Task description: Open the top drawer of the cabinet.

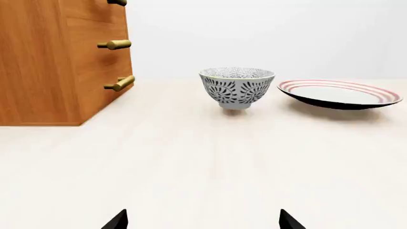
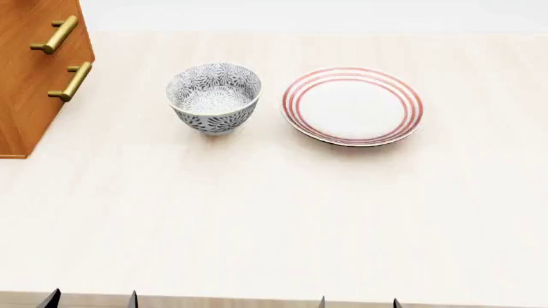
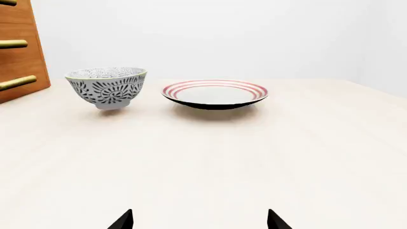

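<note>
The cabinet (image 1: 38, 62) is tall orange-brown wood and stands on the table at the far left; in the head view only its lower part (image 2: 25, 96) shows. Its top drawer (image 1: 92, 8) is cut by the frame edge, with only the end of its brass handle (image 1: 117, 2) showing. It looks flush with the two drawers below. The right wrist view catches the same drawer front (image 3: 19, 12) in its corner. My left gripper (image 1: 203, 220) hangs open low over the near table edge, well short of the cabinet. My right gripper (image 3: 200, 220) is open too, beside it (image 2: 360, 302).
A patterned grey bowl (image 2: 214, 97) stands on the pale table (image 2: 274, 212) right of the cabinet. A white plate with red rings (image 2: 353, 106) lies right of the bowl. Two lower brass handles (image 1: 114, 45) (image 1: 119, 84) stick out from the cabinet front.
</note>
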Robot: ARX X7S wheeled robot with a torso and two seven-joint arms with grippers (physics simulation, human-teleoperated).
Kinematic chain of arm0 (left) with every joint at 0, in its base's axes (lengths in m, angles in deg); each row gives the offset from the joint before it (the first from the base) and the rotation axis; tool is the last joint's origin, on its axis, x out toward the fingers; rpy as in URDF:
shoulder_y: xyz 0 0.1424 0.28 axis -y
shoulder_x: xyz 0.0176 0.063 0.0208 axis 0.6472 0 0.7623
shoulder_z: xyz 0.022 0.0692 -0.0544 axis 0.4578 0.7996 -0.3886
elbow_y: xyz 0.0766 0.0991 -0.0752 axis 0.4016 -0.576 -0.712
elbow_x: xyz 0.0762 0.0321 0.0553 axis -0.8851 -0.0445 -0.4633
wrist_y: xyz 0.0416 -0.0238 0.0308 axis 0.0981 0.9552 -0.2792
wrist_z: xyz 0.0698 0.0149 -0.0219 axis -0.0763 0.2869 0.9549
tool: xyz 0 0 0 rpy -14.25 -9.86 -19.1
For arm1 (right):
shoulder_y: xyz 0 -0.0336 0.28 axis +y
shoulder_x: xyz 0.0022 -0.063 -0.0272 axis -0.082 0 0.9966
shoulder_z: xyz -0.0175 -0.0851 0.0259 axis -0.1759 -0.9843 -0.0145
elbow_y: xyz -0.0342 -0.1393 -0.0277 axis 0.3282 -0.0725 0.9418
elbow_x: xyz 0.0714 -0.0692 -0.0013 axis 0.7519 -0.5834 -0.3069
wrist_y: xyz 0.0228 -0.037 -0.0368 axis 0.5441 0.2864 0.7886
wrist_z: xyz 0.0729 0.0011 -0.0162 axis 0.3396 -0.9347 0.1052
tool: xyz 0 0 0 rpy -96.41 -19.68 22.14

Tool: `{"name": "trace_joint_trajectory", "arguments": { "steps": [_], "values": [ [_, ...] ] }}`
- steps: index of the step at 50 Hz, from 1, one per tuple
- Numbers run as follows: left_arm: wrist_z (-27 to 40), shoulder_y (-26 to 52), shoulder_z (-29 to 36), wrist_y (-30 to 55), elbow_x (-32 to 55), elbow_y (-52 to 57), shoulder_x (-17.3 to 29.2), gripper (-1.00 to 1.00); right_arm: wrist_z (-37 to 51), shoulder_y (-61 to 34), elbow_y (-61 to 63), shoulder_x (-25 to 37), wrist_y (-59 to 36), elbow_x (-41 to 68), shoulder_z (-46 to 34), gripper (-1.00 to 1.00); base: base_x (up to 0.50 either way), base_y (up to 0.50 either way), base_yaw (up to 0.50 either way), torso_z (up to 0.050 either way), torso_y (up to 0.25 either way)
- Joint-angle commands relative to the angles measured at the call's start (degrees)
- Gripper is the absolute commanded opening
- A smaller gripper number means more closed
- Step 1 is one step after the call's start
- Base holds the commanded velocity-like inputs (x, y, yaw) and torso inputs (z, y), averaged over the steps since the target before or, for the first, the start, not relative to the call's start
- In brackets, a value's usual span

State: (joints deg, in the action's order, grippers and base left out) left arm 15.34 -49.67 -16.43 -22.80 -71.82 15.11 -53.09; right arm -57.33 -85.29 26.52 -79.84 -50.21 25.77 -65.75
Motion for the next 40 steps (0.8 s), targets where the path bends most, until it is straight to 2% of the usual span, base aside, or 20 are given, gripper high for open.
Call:
{"name": "trace_joint_trajectory", "arguments": {
  "steps": [1,17,18,19,40],
  "values": [
    [1.0,0.2,1.0,0.0,1.0,-0.3,0.9,1.00,1.2,-0.1,0.0,0.9,-0.1,0.6,-1.3,1.00,0.00,0.00,0.00,0.000,0.000],
    [3.6,0.3,3.9,0.3,3.3,-0.6,3.2,1.00,3.7,0.0,-0.1,3.3,-0.1,2.6,-4.2,1.00,0.00,0.00,0.00,0.000,0.000],
    [5.9,-0.3,7.5,-3.1,6.0,-0.3,6.2,1.00,6.7,0.1,0.2,6.0,0.0,5.4,-7.5,1.00,0.00,0.00,0.00,0.000,0.000],
    [0.5,0.2,0.8,0.5,0.6,-0.5,0.6,1.00,0.6,0.2,-0.1,0.6,-0.1,-0.1,-1.1,1.00,0.00,0.00,0.00,0.000,0.000],
    [4.9,0.9,4.2,1.4,3.2,-1.6,3.3,1.00,4.0,-0.1,-0.8,3.5,0.4,2.9,-4.6,1.00,0.00,0.00,0.00,0.000,0.000]
  ]
}}
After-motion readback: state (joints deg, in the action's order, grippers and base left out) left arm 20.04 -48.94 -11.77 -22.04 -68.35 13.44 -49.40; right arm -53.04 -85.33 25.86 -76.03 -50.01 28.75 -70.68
